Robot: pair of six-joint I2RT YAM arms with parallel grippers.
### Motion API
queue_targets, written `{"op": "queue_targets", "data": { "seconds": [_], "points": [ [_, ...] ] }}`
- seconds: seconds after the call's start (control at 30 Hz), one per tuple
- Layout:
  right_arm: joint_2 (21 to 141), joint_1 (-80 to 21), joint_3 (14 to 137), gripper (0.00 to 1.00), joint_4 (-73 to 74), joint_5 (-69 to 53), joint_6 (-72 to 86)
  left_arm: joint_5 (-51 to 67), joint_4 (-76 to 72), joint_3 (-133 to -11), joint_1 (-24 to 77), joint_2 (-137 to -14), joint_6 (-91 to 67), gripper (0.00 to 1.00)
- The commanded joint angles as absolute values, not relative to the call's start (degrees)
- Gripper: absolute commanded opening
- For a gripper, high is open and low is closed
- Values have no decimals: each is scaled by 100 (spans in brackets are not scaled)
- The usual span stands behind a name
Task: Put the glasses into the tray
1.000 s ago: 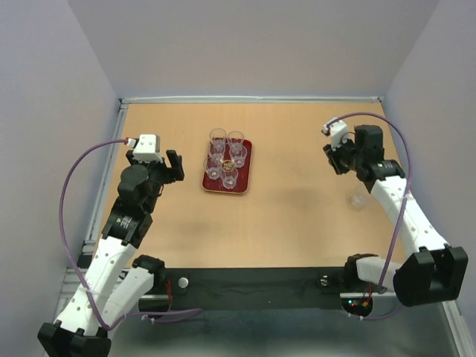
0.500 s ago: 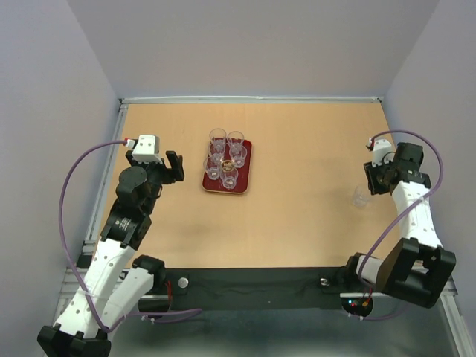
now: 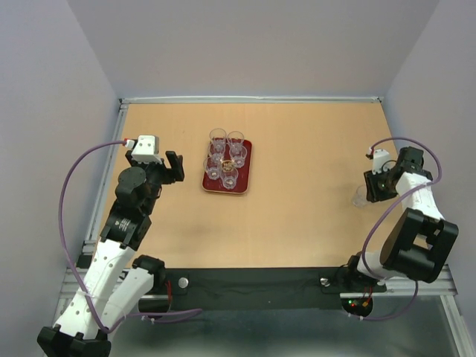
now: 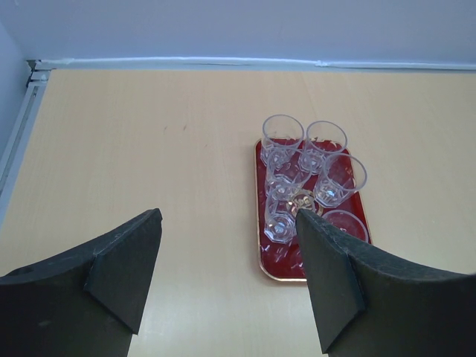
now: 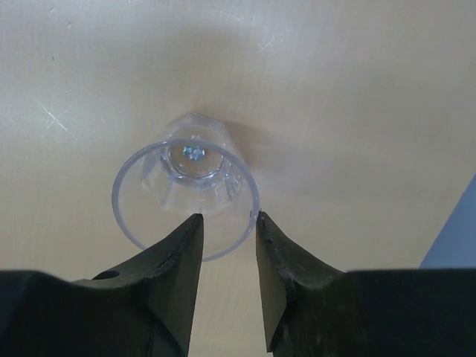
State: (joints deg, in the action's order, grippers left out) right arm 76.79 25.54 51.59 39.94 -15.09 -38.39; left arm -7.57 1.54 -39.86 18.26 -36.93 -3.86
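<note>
Right claw: low over the right edge of the table, pointing down; fingers parted by a narrow gap, clenched on nothing; one tip over the mouth of a lone glass, the other at the outer side of its near rim; contact with the rim impossible to tell
Lone glass: upright on bare wood, mouth up, faceted base; close to the right side wall; well apart from the tray; faint in the top view, just left of the right claw
Left claw: raised over the left part of the table; released wide, nothing between the dark fingers; facing the tray
Tray: dark red with a pale rim, flat on the wood left of centre; beyond and to the right of the left claw, well apart from it; long side running away from the arms
Glasses: clear cluster standing inside the tray, packed close; two side by side at the far end; gold emblem partly seen near the middle of the tray
</note>
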Motion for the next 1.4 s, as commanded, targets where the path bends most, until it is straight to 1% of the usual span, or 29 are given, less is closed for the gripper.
{"op": "queue_targets", "data": {
  "seconds": [0.0,0.07,0.1,0.17,0.2,0.27,0.3,0.53,0.63,0.73,0.8,0.83,0.87,0.93,1.13,1.37],
  "points": [
    [7927,2619,5353,39,4052,-1845,-3964,-738,-158,-3929,1828,-3612,-369,84],
    [8024,2619,5379,35,4052,-1924,-3973,-738,-158,-3920,1828,-3612,-360,84],
    [8120,2619,5396,26,4043,-1977,-3964,-738,-158,-3920,1828,-3612,-369,84],
    [8174,2619,5388,18,4052,-2065,-3964,-738,-158,-3929,1828,-3612,-360,84],
    [8183,2619,5379,11,4052,-2109,-3981,-738,-158,-3920,1828,-3612,-360,84],
    [8139,2619,5379,5,4052,-2206,-3999,-730,-158,-3929,1828,-3621,-360,84],
    [8113,2619,5379,1,4052,-2345,-4008,-738,-158,-3920,1828,-3621,-369,84],
    [7901,2453,5589,0,4113,-3286,-3903,-694,-167,-3920,1828,-3656,-369,84],
    [7919,1926,5774,0,4105,-3603,-3718,-703,-167,-3929,1828,-3683,-378,84],
    [8103,971,6142,0,4043,-3867,-3298,-764,-167,-3920,1828,-3709,-352,84],
    [8270,556,6536,0,3930,-3902,-3051,-800,-158,-3920,1828,-3709,-360,84],
    [8453,153,6687,0,3885,-3902,-2841,-835,-158,-3911,1828,-3726,-343,84],
    [8577,10,6836,1,3859,-3885,-2734,-852,-150,-3911,1828,-3727,-343,84],
    [8927,-646,7320,0,3797,-3806,-2489,-896,-141,-3911,1828,-3753,-334,84],
    [9685,-2001,8426,1,3656,-3235,-2127,-1019,-123,-3911,1828,-3797,-325,84],
    [10546,-2838,9166,1,3630,-2629,-2057,-1046,-105,-3920,1828,-3850,-316,84]
  ]
}}
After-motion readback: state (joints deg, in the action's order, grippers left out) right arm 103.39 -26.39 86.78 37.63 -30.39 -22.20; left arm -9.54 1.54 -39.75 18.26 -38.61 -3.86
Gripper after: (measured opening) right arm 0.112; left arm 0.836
